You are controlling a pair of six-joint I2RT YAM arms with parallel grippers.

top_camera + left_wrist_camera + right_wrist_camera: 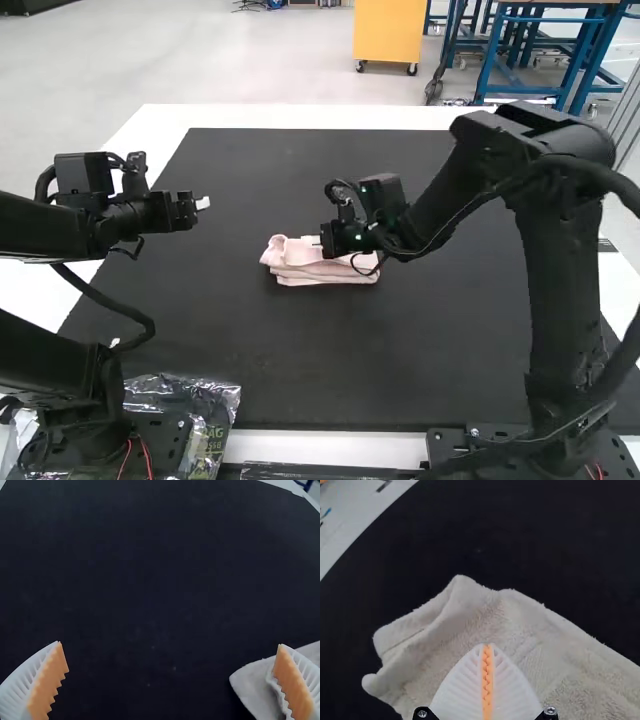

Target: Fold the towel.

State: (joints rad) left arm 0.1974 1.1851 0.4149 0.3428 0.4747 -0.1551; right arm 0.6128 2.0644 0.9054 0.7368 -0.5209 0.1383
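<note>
My left gripper (202,203) is released, with fingers wide apart. My right gripper (316,241) is clenched, pads together, at the pink towel (310,268), which lies folded on the black mat (300,360).

Black arms (548,270), looping black cables (103,300), red wires (147,455), silver screws (422,713), white ribbed fingers (457,690), toothed orange pads (292,685)

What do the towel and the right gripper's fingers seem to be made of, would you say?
The towel looks like soft, matt terry cloth, perhaps cotton, from its fuzzy pile. The fingers look like matt white moulded plastic or rubber, finely ribbed; their toothed orange pads may be rubbery.
</note>
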